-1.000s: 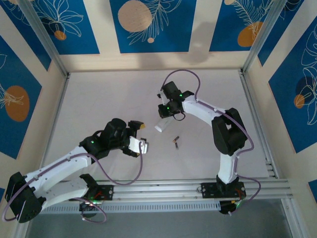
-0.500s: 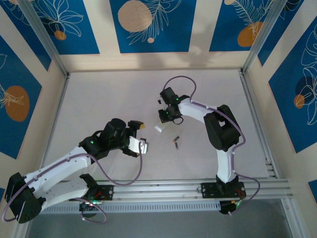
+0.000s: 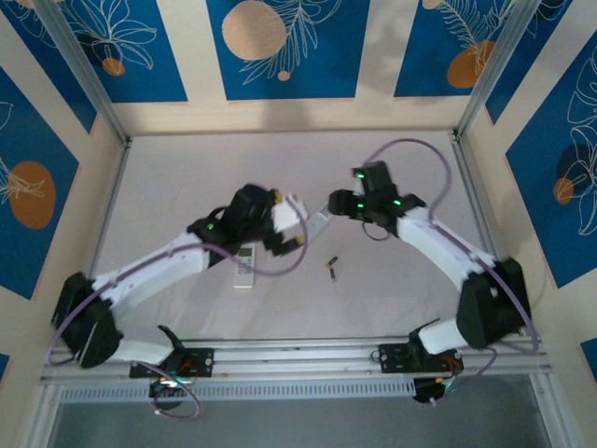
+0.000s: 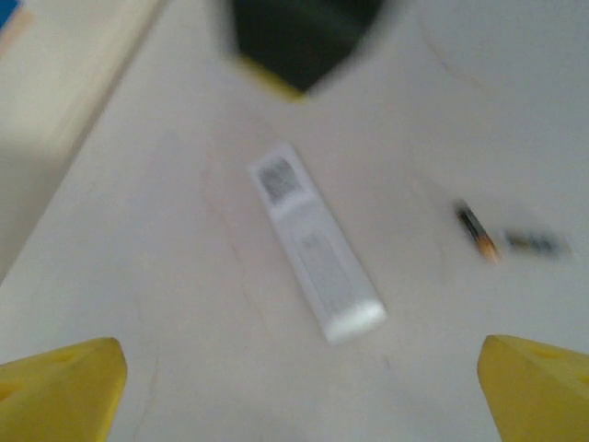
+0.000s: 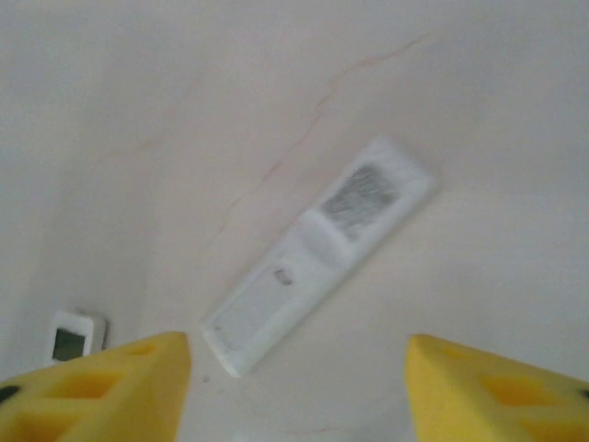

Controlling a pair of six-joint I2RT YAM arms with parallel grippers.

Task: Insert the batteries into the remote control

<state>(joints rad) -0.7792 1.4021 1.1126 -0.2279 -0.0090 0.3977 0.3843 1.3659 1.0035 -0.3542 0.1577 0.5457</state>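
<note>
Pale table [image 3: 187, 177] bears two remotes: one short remote [image 3: 243, 266], and one long remote [image 3: 320, 224] at its middle, half hidden between left gripper [image 4: 299, 391] and right gripper [image 5: 299, 387], both spread wide. Two blurred batteries [image 4: 477, 232] lie toward its near edge.

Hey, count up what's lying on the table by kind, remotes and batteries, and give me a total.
Remotes: 2, a long white remote and a small remote with a screen
Batteries: 2
Total: 4

A pale table [image 3: 187, 177] is seen. A long remote [image 5: 317, 255] is laid flat on it. Batteries [image 4: 479, 230] are found near that remote, and a small remote [image 5: 72, 339] is set farther off to its left.
</note>
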